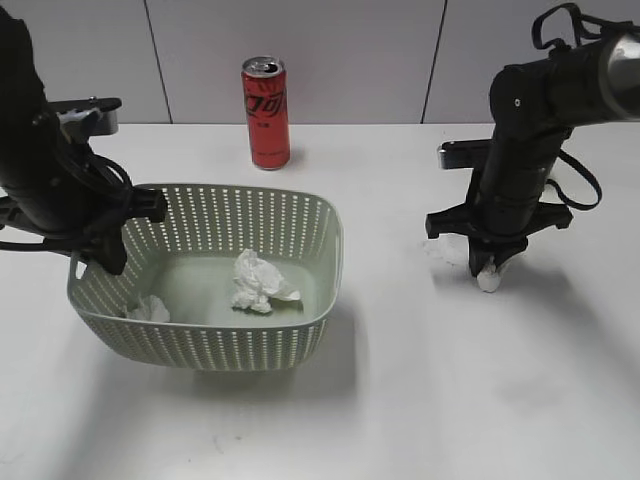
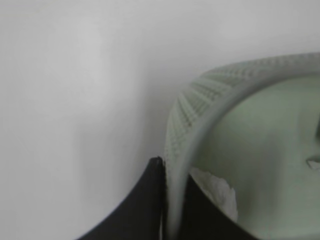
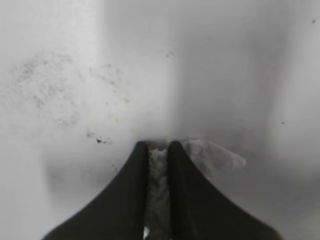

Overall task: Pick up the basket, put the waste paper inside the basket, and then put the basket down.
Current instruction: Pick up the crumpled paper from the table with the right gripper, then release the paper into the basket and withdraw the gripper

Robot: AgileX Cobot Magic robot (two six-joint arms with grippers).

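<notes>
The pale green basket (image 1: 300,225) is tilted, its left side raised off the white table. My left gripper (image 1: 105,255) is shut on the basket's left rim (image 2: 175,180). Two white paper wads lie inside: one in the middle (image 1: 258,282) and one in the left corner (image 1: 150,308), which also shows in the left wrist view (image 2: 217,192). My right gripper (image 1: 487,268) points down at the table on the right and is shut on another white paper wad (image 3: 159,167), part of it sticking out beside the fingers (image 3: 215,156).
A red drink can (image 1: 266,112) stands upright at the back of the table, behind the basket. A pale wall rises behind the table. Dark smudges mark the tabletop (image 3: 97,140) near the right gripper.
</notes>
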